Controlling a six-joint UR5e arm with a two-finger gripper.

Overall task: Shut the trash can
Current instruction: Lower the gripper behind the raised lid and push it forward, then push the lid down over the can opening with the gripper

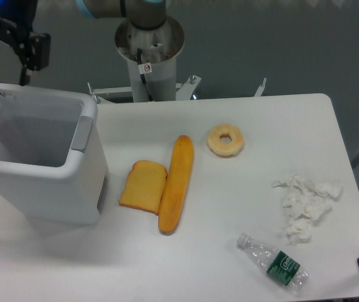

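On the white table (230,207) the trash can (38,167) stands open; gripper (22,47) above it, jaw state unclear.

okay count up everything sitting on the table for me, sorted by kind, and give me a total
Bins: 1, the open trash can
Bread and pastry: 3, the toast slice, the baguette, the doughnut
Crumpled paper: 1, the tissue wad
Bottles: 1, the plastic bottle
Total: 6
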